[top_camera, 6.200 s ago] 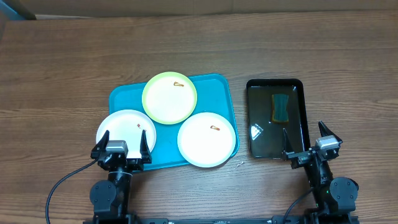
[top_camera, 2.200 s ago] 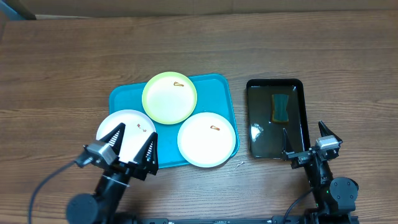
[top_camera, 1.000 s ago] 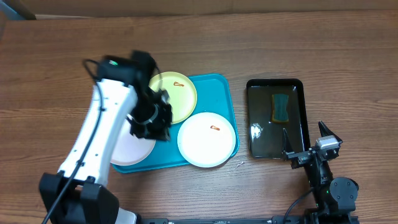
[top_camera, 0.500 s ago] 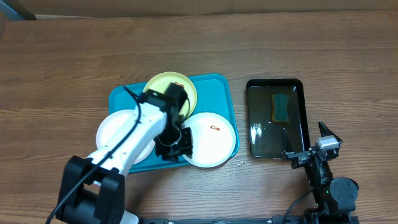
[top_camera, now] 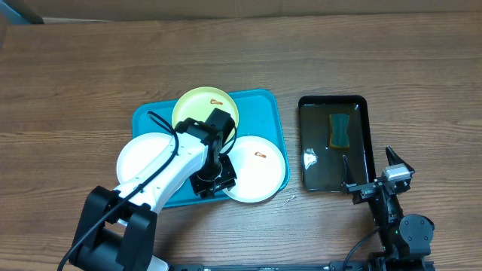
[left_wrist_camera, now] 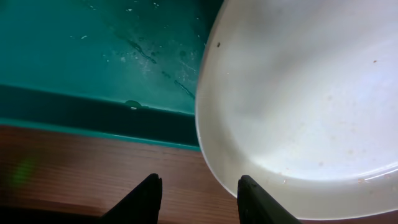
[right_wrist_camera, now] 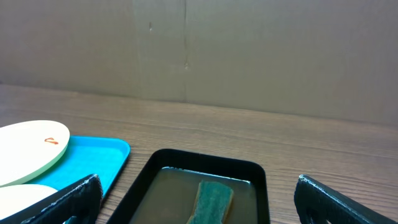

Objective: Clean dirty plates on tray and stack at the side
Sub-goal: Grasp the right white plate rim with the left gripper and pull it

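The turquoise tray (top_camera: 260, 113) holds three plates. A yellow-green plate (top_camera: 197, 114) lies at its back, a white plate (top_camera: 143, 159) hangs over its left edge, and a second white plate (top_camera: 256, 172) with a brown smear sits front right. My left gripper (top_camera: 212, 183) hovers low at that second plate's front-left rim. In the left wrist view the left gripper (left_wrist_camera: 199, 194) is open and the plate's rim (left_wrist_camera: 214, 168) runs between its fingers, untouched. My right gripper (top_camera: 371, 172) rests open near the table's front edge, holding nothing.
A glossy black tray (top_camera: 364, 105) with liquid and a green sponge (top_camera: 340, 130) stands right of the turquoise tray. In the right wrist view the sponge (right_wrist_camera: 212, 198) lies ahead of the right gripper (right_wrist_camera: 198, 186). A small white scrap (top_camera: 289, 199) lies on the wood.
My left arm has swung from over the tray's left side to the front-left rim of the right white plate, and its jaws have narrowed. The right arm has not moved.
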`<state>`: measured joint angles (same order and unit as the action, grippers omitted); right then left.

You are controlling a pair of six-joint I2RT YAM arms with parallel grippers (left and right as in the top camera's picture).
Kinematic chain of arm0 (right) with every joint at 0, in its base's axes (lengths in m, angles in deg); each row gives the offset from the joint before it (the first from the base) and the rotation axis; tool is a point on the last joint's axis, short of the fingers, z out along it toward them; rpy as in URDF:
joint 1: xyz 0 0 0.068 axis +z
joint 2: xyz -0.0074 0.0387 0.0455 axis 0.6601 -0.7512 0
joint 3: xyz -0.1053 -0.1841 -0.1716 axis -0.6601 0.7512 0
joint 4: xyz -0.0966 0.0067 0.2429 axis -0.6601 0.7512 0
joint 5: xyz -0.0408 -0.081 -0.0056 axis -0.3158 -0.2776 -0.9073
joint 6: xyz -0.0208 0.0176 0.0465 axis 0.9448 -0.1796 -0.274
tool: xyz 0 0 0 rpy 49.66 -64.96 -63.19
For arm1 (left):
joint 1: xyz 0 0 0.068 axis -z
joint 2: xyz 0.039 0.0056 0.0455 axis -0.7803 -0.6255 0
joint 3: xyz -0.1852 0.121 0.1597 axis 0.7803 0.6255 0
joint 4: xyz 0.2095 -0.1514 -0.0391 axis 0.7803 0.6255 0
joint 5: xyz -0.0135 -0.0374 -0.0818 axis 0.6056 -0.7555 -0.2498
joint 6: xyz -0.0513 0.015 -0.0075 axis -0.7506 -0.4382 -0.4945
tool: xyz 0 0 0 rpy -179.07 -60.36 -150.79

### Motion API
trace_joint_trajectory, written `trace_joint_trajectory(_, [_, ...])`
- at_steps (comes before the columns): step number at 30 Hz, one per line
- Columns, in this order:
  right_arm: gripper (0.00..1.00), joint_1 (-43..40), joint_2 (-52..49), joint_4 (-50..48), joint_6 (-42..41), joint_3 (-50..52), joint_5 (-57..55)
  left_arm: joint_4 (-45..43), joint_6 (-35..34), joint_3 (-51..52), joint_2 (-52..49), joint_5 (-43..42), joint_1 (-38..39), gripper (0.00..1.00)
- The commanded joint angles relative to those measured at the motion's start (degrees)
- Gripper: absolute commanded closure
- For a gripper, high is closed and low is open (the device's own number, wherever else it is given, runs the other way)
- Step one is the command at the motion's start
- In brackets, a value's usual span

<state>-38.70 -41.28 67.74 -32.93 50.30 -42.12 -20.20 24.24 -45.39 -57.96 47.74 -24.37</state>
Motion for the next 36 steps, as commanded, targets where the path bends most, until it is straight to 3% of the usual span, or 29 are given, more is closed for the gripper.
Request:
trace_joint_trajectory(1, [0.0, -0.22, 0.57, -0.31, 0.22, 0.59, -0.04, -1.25, -3.85, 1.07, 0.02, 1.51, 2.51, 0.58])
trace_joint_trajectory(14, [0.0, -0.22, 0.57, -0.31, 0.22, 0.59, -0.04, -3.87, -8.7, 3.23, 0.02, 4.9, 6.01, 0.59])
trace_joint_trajectory(15, [0.0, -0.22, 0.57, -0.31, 0.22, 0.59, -0.04, -4.17, -8.87, 3.54, 0.02, 4.9, 6.14, 0.6])
trace_joint_trajectory(17, [0.0, -0.22, 0.57, -0.31, 0.22, 0.59, -0.04, -4.81, -8.92, 3.8, 0.02, 4.9, 6.4, 0.77])
trace_joint_trajectory(19, [0.0, -0.22, 0.57, -0.31, 0.22, 0.59, -0.04, -5.11, -8.92, 3.85, 0.02, 4.83, 6.51, 0.81])
trace_joint_trajectory(36, [0.0, -0.22, 0.57, -0.31, 0.22, 0.59, -0.04, -5.31, -8.92, 3.96, 0.02, 6.01, 7.72, 0.77])
